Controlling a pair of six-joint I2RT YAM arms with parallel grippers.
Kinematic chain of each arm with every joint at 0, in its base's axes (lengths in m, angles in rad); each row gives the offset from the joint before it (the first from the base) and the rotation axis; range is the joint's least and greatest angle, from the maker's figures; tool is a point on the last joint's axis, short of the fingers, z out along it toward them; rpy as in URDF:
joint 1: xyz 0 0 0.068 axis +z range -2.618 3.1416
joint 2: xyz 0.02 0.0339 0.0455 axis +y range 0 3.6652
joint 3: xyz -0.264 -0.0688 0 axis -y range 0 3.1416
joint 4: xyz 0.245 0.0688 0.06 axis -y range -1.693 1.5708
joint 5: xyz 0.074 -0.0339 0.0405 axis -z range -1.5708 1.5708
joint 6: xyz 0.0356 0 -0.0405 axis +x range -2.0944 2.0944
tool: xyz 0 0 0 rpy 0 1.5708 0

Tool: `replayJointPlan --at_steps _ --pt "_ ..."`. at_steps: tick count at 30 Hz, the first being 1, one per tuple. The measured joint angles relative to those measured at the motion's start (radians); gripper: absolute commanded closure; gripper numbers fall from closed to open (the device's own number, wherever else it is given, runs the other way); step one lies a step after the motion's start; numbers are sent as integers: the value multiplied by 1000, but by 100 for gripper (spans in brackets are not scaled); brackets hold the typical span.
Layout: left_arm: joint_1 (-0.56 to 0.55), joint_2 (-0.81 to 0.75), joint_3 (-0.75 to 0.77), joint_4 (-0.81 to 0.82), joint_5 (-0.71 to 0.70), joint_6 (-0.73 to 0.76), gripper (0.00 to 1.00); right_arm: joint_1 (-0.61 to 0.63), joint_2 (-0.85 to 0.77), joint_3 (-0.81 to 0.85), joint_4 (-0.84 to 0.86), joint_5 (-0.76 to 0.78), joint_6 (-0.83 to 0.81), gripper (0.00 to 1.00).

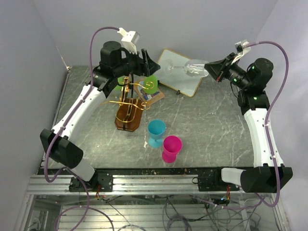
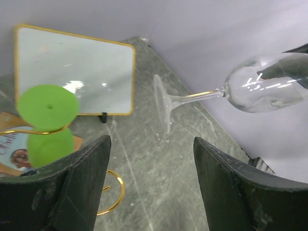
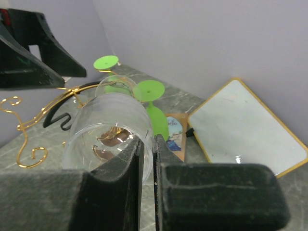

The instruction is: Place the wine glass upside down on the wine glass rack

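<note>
The table (image 1: 211, 125) has a grey stone pattern with a few small crumbs on it, and pale lilac walls (image 1: 202, 19) close it at the back and the sides. Nearer than the wine glass rack (image 1: 129, 113) and to its right stand a pink cup (image 1: 171, 148) and a blue cup (image 1: 156, 133), just beside each other, mouths up. Two green glasses (image 1: 150, 84) hang upside down on the rack's gold arms. A printed card (image 1: 155, 96) lies at the far right of the rack. Beyond the rack, to its right, leans a white board (image 1: 190, 85).

Above this board the wine glass (image 1: 192, 68) is in the air, lying sideways with its foot toward the rack. The right gripper (image 3: 147, 147) pinches its bowl rim. The left gripper (image 2: 150, 144) hovers over the rack's far side, fingers spread and holding nothing, apart from the glass.
</note>
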Motion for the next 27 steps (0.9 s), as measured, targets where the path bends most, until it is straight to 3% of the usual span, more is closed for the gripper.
replayJointPlan --at_steps 4,16,27 --pt "-36 22 -19 32 28 -27 24 0 -3 -9 23 -29 45 100" --pt "-68 89 -19 60 67 -49 48 0 -22 -13 47 -65 63 100" --pt "-75 111 -18 72 103 -52 58 0 -22 -26 49 -68 61 100"
